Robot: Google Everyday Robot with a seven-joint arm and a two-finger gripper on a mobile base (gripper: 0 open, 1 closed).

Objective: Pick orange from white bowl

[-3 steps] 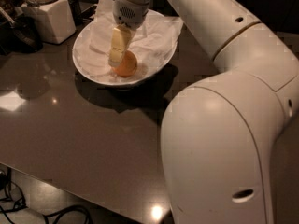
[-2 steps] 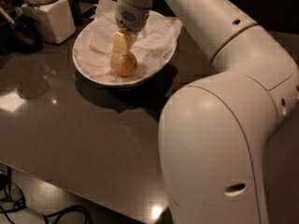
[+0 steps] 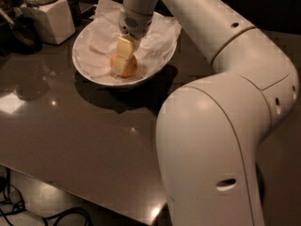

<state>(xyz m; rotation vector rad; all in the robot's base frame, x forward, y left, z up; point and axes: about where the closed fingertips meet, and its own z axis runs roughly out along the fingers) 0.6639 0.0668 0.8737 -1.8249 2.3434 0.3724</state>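
The orange [image 3: 132, 66] lies in the middle of the white bowl [image 3: 87, 70], on the crumpled white paper [image 3: 101, 41] lining it. My gripper [image 3: 124, 64] reaches down into the bowl from above and is closed around the orange. Its near yellowish finger [image 3: 122, 54] lies across the front of the fruit, and the far finger is hidden behind it. The orange still rests on the paper. The bowl stands at the back left of the dark table [image 3: 70, 135].
A white square lidded jar [image 3: 47, 14] stands left of the bowl at the table's back corner, with dark items beside it. My large white arm [image 3: 211, 145] fills the right half of the view. Cables lie on the floor at the bottom left.
The gripper has moved lower, and the orange stays in the same place in the bowl. The arm's near segments have shifted slightly.
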